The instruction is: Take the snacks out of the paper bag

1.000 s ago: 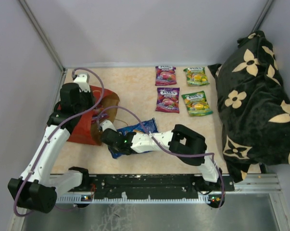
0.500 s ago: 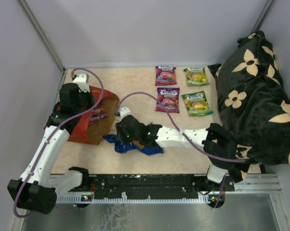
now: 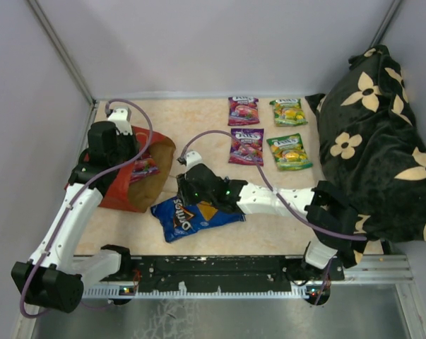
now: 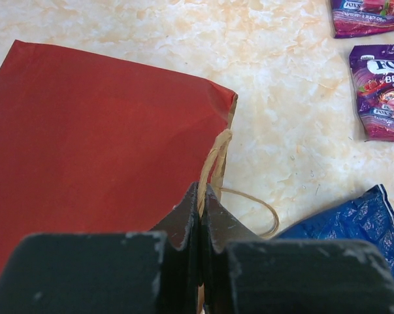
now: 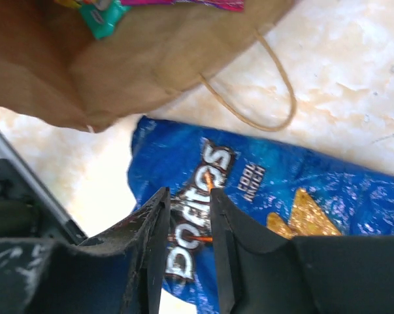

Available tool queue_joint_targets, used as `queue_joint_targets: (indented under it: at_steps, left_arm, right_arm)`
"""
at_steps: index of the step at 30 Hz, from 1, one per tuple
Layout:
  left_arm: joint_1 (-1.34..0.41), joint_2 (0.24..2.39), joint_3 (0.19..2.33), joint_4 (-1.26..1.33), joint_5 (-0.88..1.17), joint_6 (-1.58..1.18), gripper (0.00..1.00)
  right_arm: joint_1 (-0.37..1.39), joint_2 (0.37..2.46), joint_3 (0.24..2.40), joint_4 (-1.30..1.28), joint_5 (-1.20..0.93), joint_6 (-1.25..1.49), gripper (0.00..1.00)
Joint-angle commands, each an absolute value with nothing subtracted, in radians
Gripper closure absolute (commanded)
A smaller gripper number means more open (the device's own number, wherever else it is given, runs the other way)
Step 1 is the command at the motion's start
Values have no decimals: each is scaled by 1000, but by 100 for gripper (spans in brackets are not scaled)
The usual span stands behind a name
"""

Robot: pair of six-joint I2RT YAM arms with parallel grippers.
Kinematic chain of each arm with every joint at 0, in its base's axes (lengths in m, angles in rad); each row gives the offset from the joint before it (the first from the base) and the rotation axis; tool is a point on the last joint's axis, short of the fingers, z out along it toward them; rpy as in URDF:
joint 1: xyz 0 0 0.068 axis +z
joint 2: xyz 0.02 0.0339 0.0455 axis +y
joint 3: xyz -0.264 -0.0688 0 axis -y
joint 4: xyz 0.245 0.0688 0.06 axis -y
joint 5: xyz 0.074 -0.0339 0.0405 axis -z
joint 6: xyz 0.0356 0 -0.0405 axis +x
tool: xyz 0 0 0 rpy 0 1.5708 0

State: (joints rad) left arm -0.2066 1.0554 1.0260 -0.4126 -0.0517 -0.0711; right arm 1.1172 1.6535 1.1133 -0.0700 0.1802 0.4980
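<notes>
Plainly, the blue chip bag (image 5: 262,176) reads "Doritos".

Paper bag (image 3: 119,193) interior, mostly out of view.

Red paper bag (image 4: 98,131), brown inside; blue Doritos bag (image 3: 191,215); purple packets (image 3: 246,146); green packets (image 3: 289,152); black flowered cloth (image 3: 375,141).

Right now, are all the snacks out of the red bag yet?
Not yet. Done: two purple packets and two green packets lie on the table, and the Doritos bag lies outside the paper bag. In hand: the left end effector pinches the bag's handle; the right end effector hovers open over the Doritos bag. Left: a teal packet and a purplish packet show inside.
</notes>
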Motion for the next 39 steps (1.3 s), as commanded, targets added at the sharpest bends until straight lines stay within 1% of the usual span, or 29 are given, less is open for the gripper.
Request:
queue_joint_targets:
  at_steps: [1,3,6,12,15,17,20,22,23,26,28,30,32,33,36,39]
  left_arm:
    - [-200,1052,1059,-413,-47,-63,97]
    - [-199,1055,1058,-414,-46,-63,97]
    - [-199,1059,1057,-414,-44,-62,97]
    - [-199,1063,1058,-416,-42,-63,97]
    - [-200,1066,1058,-417,-44,-63,97]
    - [-199,1067,1060,-418,-46,-63,97]
    - [-199,1069,1060,-420,-49,-63,97]
    - [-199,1070,1060,-419,-50,-64,97]
    - [-199,1072,1060,-420,-52,-64,97]
    - [-199,1073,1060,-420,-54,-64,97]
    - [-199,1073,1060,-420,-55,-64,97]
    - [-200,1074,1060,-420,-54,-64,97]
    - [-199,1077,1060,-420,-51,-64,97]
    - [-199,1077,1060,-420,-52,-65,97]
    - [-199,1076,1060,-420,-52,-64,97]
    - [-199,1075,1060,-420,-52,-64,97]
  right_arm:
    - [1121,1677,1042,105,95,512,69]
    - [1122,1733,992,149,60,529,69]
    - [1115,1774,922,178,78,540,68]
    - [1008,1724,765,150,156,553,70]
    - [997,1664,782,58,246,519,70]
    - [1002,1597,815,18,267,504,70]
    - [1066,1526,874,32,270,467,69]
    - [1106,1504,918,66,212,447,72]
    - [1117,1496,928,104,164,449,75]
    - [1122,1489,901,289,17,500,90]
    - [1119,1513,886,328,-3,518,94]
    - [1111,1568,850,369,-10,532,100]
    - [1094,1637,797,450,-57,576,100]
    - [1089,1704,775,484,-82,600,100]
    - [1092,1816,759,487,-119,635,100]
    - [1097,1780,768,424,-83,622,100]
